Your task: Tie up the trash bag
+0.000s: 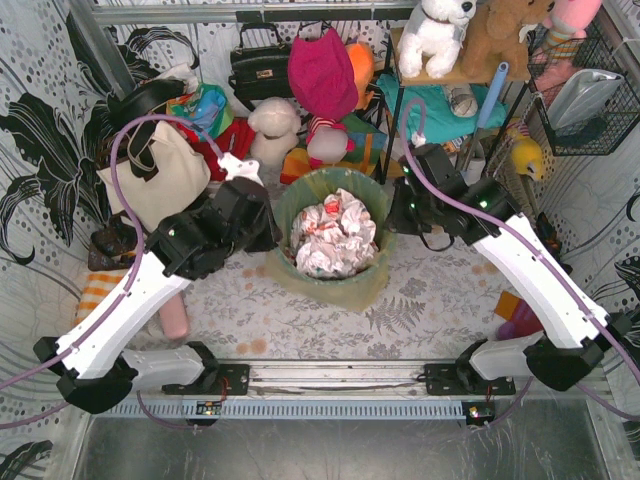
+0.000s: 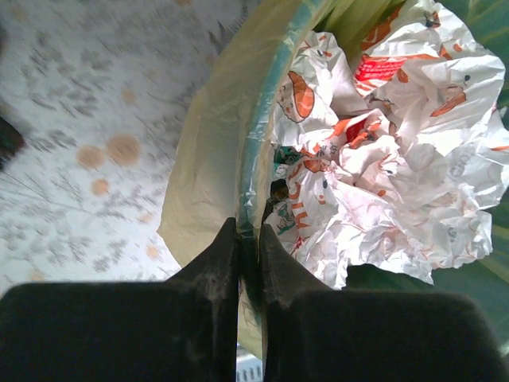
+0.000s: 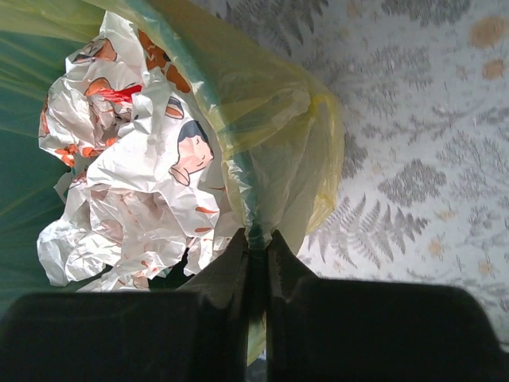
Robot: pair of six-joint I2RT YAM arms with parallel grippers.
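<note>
Nearest: black left gripper (image 2: 248,232) clamped on folded-over rim of thin translucent yellow-green plastic trash bag (image 2: 203,159); black right gripper (image 3: 256,239) clamped on opposite rim | probably to peel liner off teal round plastic bin (image 2: 262,119) mid-table for knotting; crumpled white paper (image 1: 335,235) inside | grey fern-print tablecloth (image 1: 440,300); plush toys (image 1: 437,35), handbags (image 1: 260,65) behind

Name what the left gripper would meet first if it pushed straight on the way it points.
Probably the trash bag folded over the teal bin rim: the left gripper pinches it there, and that rim runs on straight ahead. Depth is unclear.
</note>
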